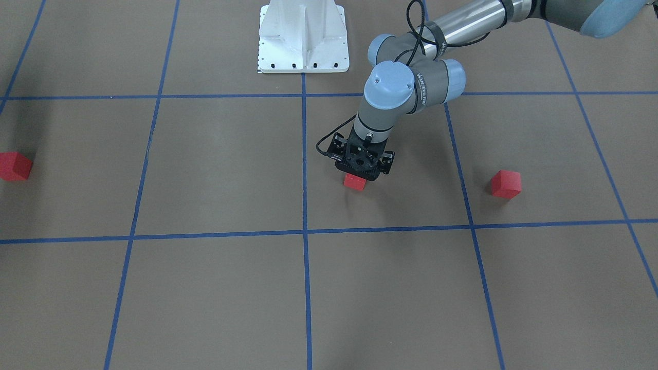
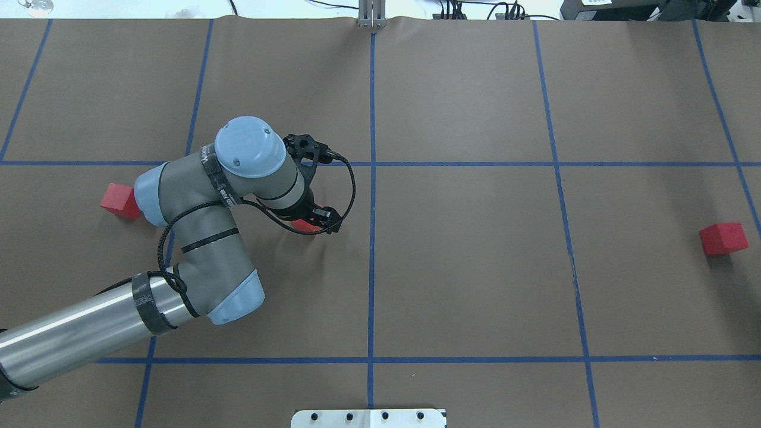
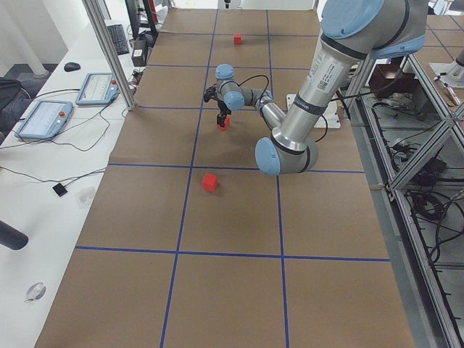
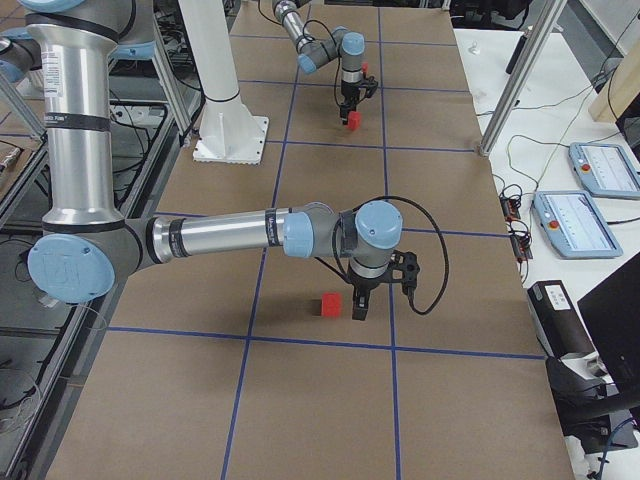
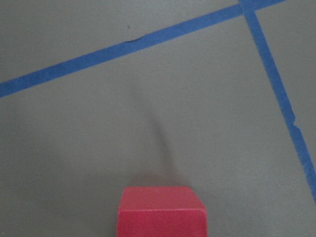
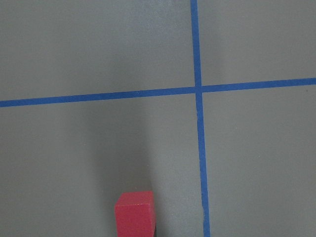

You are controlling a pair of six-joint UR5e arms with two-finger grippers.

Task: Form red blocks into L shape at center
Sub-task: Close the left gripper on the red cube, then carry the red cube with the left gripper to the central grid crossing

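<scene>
Left wrist view: middle red block (image 5: 162,211) fills the bottom edge, dead centre, top face and front face visible. It throws a soft shadow on the brown paper. No fingers are in frame.

Front view: left gripper (image 1: 361,170) points straight down, directly over this block. Only the block's front part shows from under the black gripper body. Jaws are open, not clamping the block.

Position: middle red block sits inside a grid square, on the robot's left of the central tape line. It is near the center crossing (image 1: 305,232) but clearly apart from it, on the robot's side.

Left red block (image 2: 119,201) lies on the paper beside the left arm's (image 2: 196,249) wrist joint, well apart from the middle one.

Right red block (image 2: 723,238) lies far out toward the table's right end, alone in the overhead frame.

Right side view: right gripper (image 4: 358,305) hangs vertically just beside the right red block, on the side away from the robot. Jaws are open.
</scene>
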